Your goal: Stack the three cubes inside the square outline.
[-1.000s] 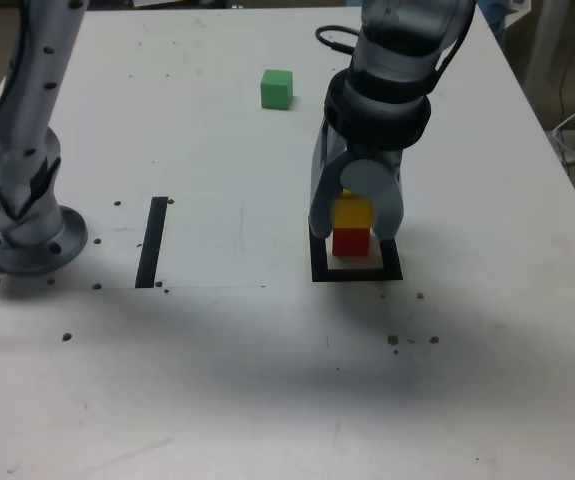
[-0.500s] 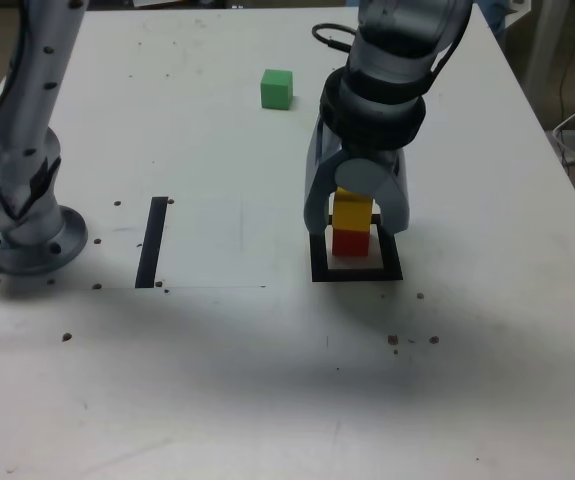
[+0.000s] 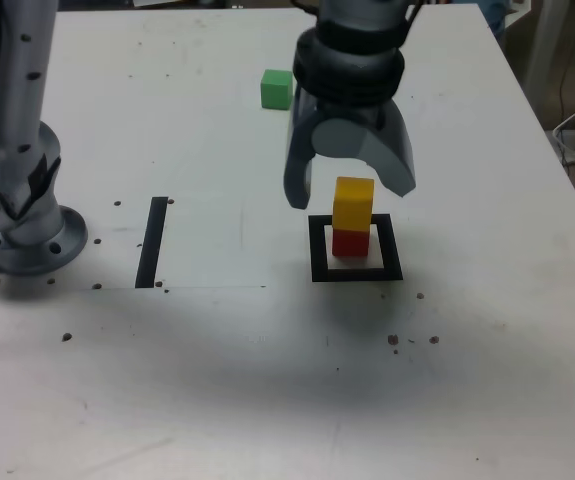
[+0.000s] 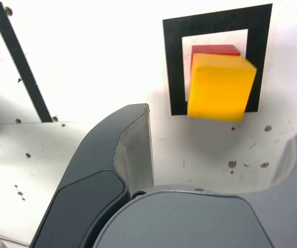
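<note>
The yellow cube point(image 3: 353, 204) rests on top of the red cube point(image 3: 350, 241), and both stand inside the black square outline point(image 3: 319, 270). Alone at the table's far side sits the green cube point(image 3: 276, 88). My gripper point(image 3: 349, 196) hangs open just above and behind the stack, its two fingers spread wide and touching nothing. From the wrist view the yellow cube point(image 4: 220, 87) covers most of the red cube point(image 4: 214, 50) within the outline point(image 4: 175, 67).
A straight black strip point(image 3: 152, 241) lies on the table toward the exterior view's left. The arm's grey base point(image 3: 22, 235) stands at the left edge. Small dark specks dot the white tabletop point(image 3: 267, 380).
The gripper opened, letting go of the yellow cube on the red one, and rose up and back from the stack. The cubes stayed put.
</note>
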